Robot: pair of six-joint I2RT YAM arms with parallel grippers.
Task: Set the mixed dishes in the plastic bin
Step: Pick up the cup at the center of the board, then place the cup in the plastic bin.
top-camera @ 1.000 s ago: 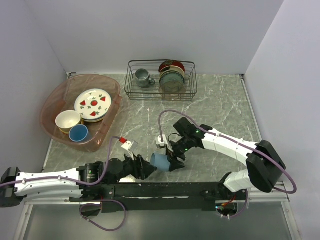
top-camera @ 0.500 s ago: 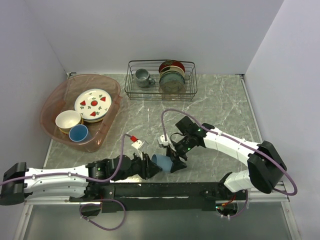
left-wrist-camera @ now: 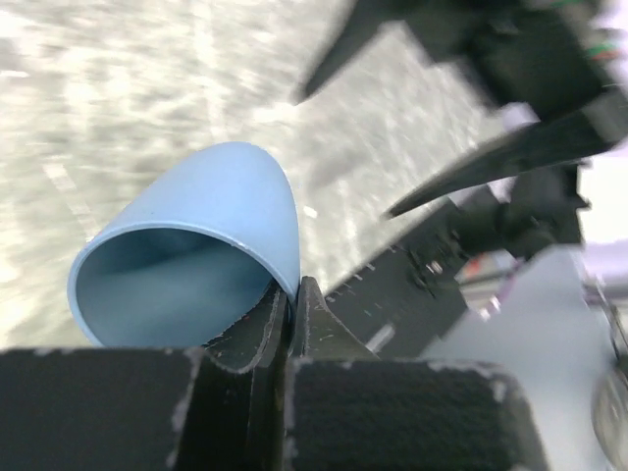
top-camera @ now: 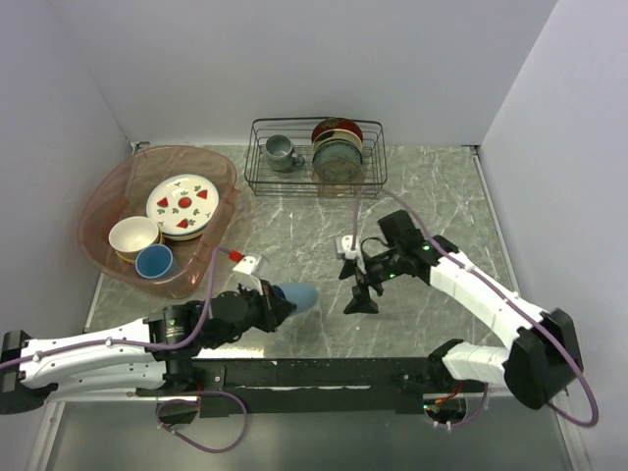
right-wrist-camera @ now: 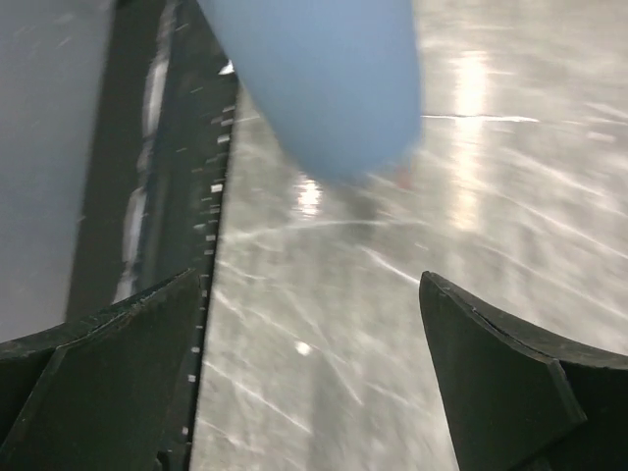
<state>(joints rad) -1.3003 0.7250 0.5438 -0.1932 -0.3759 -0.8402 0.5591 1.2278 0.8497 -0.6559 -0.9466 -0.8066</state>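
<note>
Tools first: the left tool is clamped tight on the rim of a blue cup, with one finger inside the mouth and one outside. The cup is held on its side near the front edge of the table, its base pointing at the right tool. It is held clear of the table. The right tool gapes wide with nothing in it, close to the cup's base but apart from it. The bin sits at the far left, well apart from the held cup. In it we see a strawberry plate on a stack, a cream bowl and a second blue cup. A cable with a red plug loops between cup and bin. A wire rack with a grey mug stands at the back edge. Bare table lies between rack and tools, and the left wall runs close behind the bin.
</note>
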